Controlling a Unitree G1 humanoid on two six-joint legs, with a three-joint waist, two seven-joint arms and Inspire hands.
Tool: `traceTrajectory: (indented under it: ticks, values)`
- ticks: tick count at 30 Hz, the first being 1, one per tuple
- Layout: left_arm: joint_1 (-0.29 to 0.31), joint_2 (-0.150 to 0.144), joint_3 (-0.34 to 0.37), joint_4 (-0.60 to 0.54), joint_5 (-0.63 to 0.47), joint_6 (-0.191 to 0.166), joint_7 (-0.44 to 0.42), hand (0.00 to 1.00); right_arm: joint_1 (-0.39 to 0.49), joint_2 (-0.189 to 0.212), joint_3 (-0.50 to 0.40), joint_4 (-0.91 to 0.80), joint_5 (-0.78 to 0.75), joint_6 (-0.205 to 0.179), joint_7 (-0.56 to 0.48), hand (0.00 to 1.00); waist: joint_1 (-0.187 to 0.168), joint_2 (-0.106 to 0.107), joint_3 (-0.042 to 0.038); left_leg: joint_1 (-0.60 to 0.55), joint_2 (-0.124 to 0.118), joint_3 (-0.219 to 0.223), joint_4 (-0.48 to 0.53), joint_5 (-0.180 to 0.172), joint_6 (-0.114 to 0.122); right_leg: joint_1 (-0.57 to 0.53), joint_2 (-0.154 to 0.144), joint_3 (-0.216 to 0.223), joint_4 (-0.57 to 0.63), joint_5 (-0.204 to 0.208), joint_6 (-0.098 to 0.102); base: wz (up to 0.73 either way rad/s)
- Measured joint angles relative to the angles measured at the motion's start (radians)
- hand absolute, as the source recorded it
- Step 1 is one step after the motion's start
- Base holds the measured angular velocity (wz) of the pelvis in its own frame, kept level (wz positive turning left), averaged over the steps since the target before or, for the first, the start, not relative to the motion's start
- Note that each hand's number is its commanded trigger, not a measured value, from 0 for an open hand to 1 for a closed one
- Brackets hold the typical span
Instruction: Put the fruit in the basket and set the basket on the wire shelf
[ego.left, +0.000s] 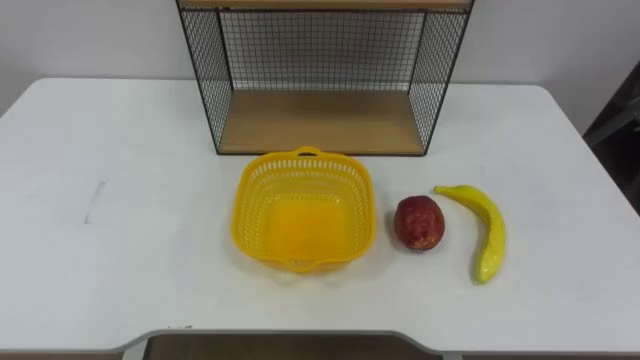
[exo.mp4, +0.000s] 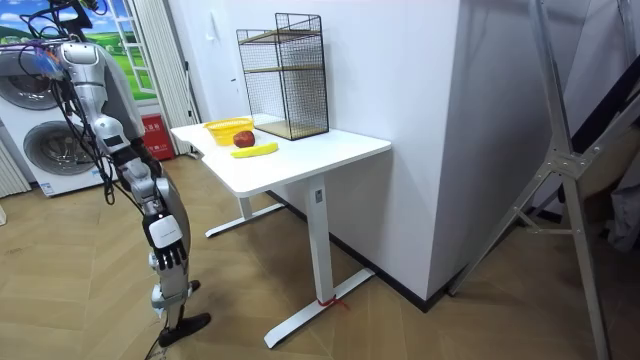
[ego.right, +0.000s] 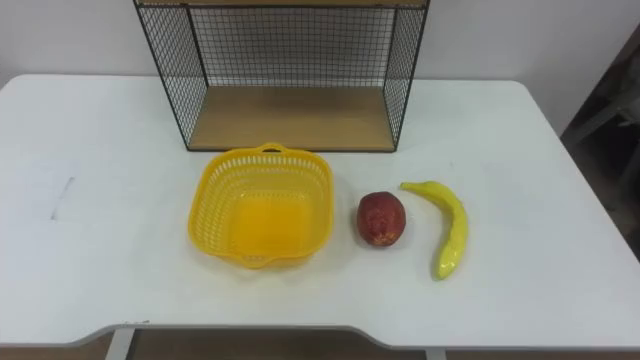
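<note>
The shelf is cut off by the top edge of the eye views, which show its lower compartment and wooden board; the room view shows it whole, two tiers of black wire at the counter's far side, by the wall.

The robot stands side-on at the counter's end on the room view's left; the one hand in sight there is small, but it is spread, not pressed together or pinching anything; I cannot tell whether the other is spread, pressed together or pinching anything.

The basket, yellow and empty, sits on the counter just in front of the shelf, apart from it. The red fruit lies just beside the basket on the right hand's side; I cannot tell what kind of fruit it is. The banana lies further to that side, near the fruit but apart from it, with one end toward the shelf. On the left hand's side of the basket the white top bears a faint grey mark.

In the room view the red fruit stands before the basket and hides part of its wall. The counter's near edge has a cut-out at the bottom of the eye views.

The room view also shows washing machines behind the robot; a wooden floor; and a metal stand at the room view's right, cut off by the frame.
</note>
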Motion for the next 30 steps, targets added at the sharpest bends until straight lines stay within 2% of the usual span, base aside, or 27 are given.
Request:
traceTrajectory:
  ticks: [12, 18, 25, 30]
  values:
    - [0.001, 0.0, 0.0, 0.0, 0.001, -0.003, -0.001, 0.0, -0.016, -0.002, -0.001, 0.004, 0.0, -0.009, 0.0, 0.0, 0.0, -0.003, 0.0004, 0.001, 0.0, 0.005, 0.0, 0.0, 0.0, -0.001, 0.0, 0.004, -0.001, 0.0, 0.0, 0.0]
    - [-0.004, 0.002, 0.001, 0.0, 0.001, -0.02, -0.001, 0.0, -0.017, -0.002, -0.004, 0.005, 0.012, -0.02, -0.006, 0.0, -0.001, -0.002, 0.0001, 0.001, -0.001, 0.006, 0.0, 0.0, 0.0, -0.002, -0.001, 0.006, 0.0, 0.0, 0.0, 0.0]
    - [-0.006, 0.001, 0.006, 0.002, 0.001, -0.031, 0.004, 0.0, -0.023, 0.0, -0.022, 0.034, 0.165, -0.03, -0.056, 0.0, -0.002, -0.002, 0.0, 0.006, 0.0, 0.014, -0.004, 0.0, 0.0, -0.004, 0.001, 0.016, 0.001, 0.0, 0.0, -0.04]
    - [-0.003, 0.0, 0.029, 0.002, 0.002, -0.052, 0.008, 0.0, -0.008, -0.001, -0.065, 0.052, 0.366, -0.032, -0.13, 0.0, -0.001, -0.004, 0.0017, 0.007, 0.0, 0.013, -0.004, 0.0, 0.0, -0.004, 0.0, 0.016, -0.001, 0.0, 0.0, 0.0]
